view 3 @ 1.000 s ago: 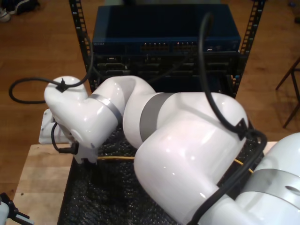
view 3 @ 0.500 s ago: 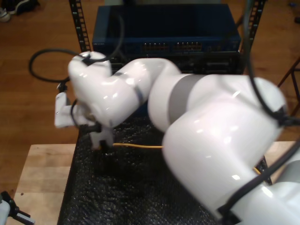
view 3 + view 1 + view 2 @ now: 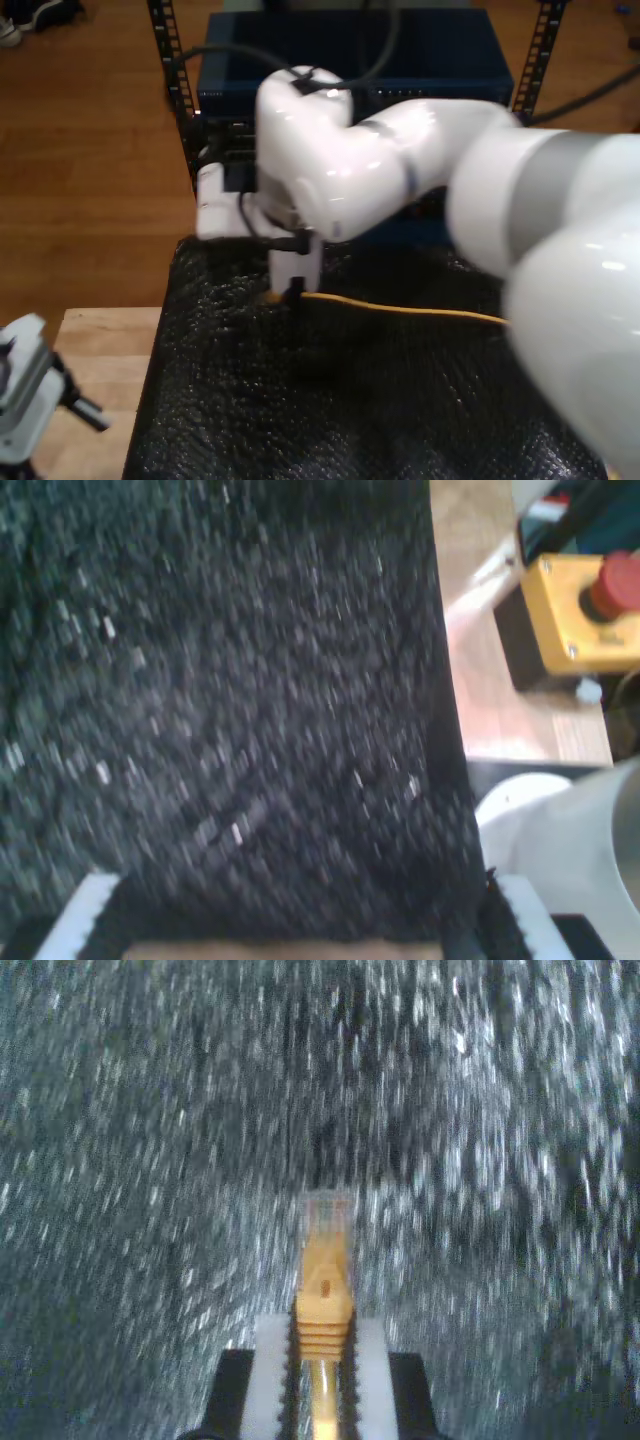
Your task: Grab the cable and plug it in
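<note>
Two hands appear at this moment. My second hand (image 3: 322,1385) is pinched on the cable (image 3: 324,1290) just behind its plug: its white serrated fingers (image 3: 270,1370) press against the orange strain-relief boot from both sides, and the small clear plug (image 3: 328,1212) juts forward beyond them, above the black bubbled mat (image 3: 150,1160). In the exterior view the same hand (image 3: 292,287) hangs from the white arm (image 3: 400,180) that reaches in from the exterior view's right, its tip low over the mat (image 3: 300,420); the yellow-orange cable (image 3: 400,309) runs from it toward the exterior view's right, slightly above or on the mat, until the arm's near segment hides it. Behind the arm stands a dark blue rack unit (image 3: 440,50) between perforated black rails (image 3: 175,70).

My first hand (image 3: 300,920) looks down on the same mat, its white fingers (image 3: 85,910) set wide apart with nothing between them. A yellow box with a red button (image 3: 590,610) sits on the wooden desk (image 3: 480,680) beside the mat. In the exterior view, a pale hand (image 3: 30,400), blurred, shows at the lower left over the desk (image 3: 100,400).
</note>
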